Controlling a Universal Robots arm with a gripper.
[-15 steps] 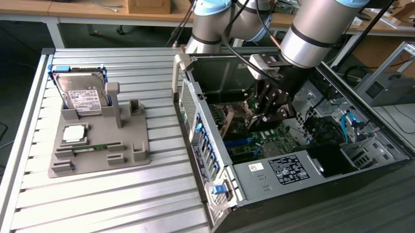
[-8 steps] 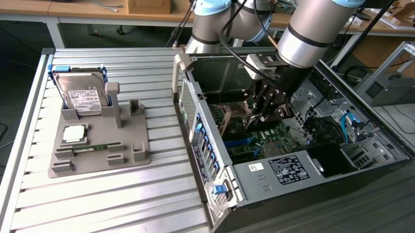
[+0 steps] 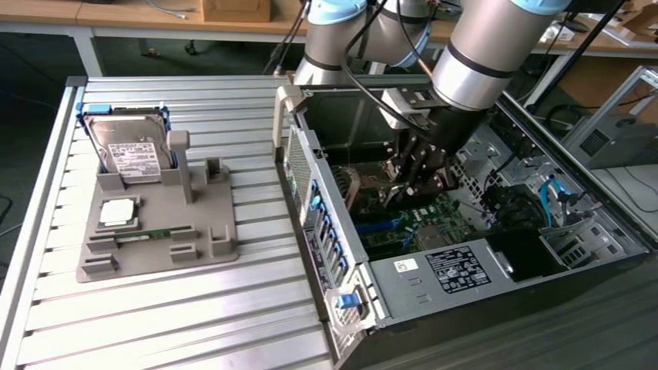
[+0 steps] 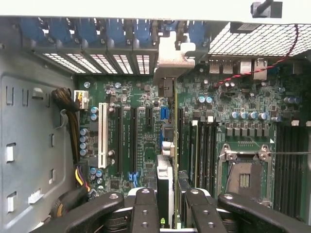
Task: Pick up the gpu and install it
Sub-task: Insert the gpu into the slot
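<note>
Your gripper point(image 4: 167, 206) fingers sit partly closed on the gpu point(image 4: 165, 160), held edge-on inside the open computer case point(image 3: 340, 223), above the motherboard point(image 4: 146, 126) near its expansion slots point(image 4: 132, 141). Watch alignment: if the card's edge lands beside a slot, or its bracket catches the rear frame, pushing down could bend the board.

Even bright overhead light, soft shadows inside the case, mild glare on metal slats, slightly soft focus
</note>
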